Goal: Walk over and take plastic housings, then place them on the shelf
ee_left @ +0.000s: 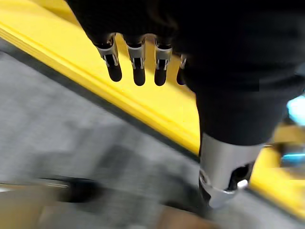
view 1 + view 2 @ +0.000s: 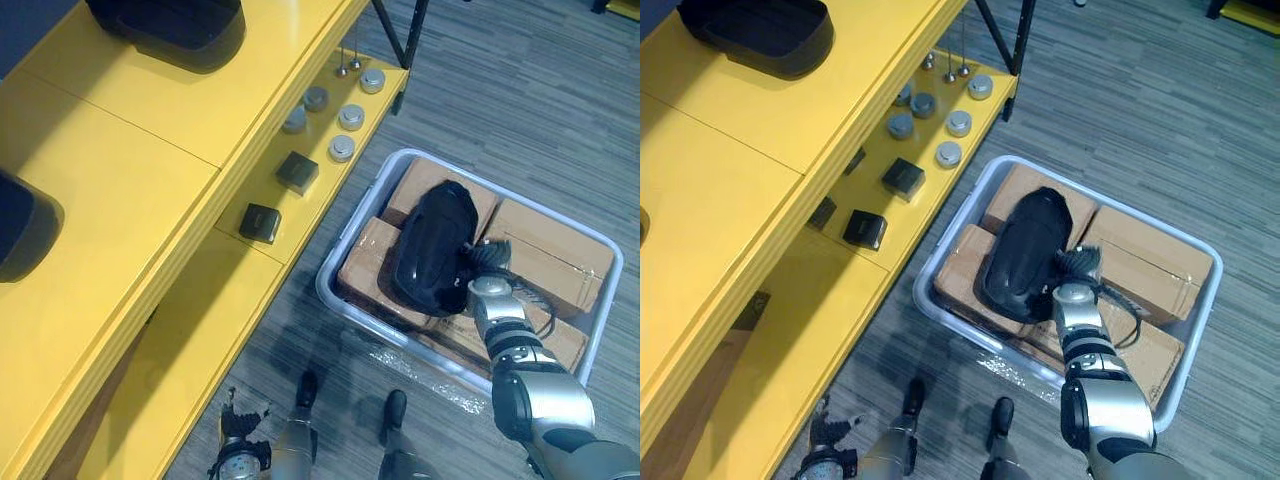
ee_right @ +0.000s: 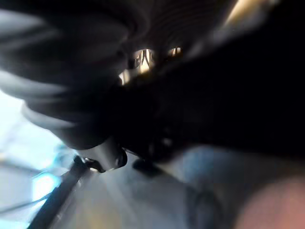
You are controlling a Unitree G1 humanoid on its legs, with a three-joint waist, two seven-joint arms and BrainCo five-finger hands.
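Note:
A black plastic housing [image 2: 432,245] lies lengthwise on cardboard boxes [image 2: 548,256] inside a grey bin [image 2: 334,296] on the floor. My right hand [image 2: 487,259] reaches down into the bin and rests against the housing's near right edge; its fingers are visible beside the housing. Two more black housings [image 2: 178,30] [image 2: 22,228] sit on the top of the yellow shelf [image 2: 120,170]. My left hand [image 2: 242,442] hangs low beside the shelf's lower board, its fingers [image 1: 138,67] straight and holding nothing.
The lower yellow shelf board carries several round metal pucks [image 2: 342,148] and two small black blocks [image 2: 297,172]. A black stand leg [image 2: 410,35] rises at the shelf's far end. Striped grey carpet [image 2: 520,90] surrounds the bin.

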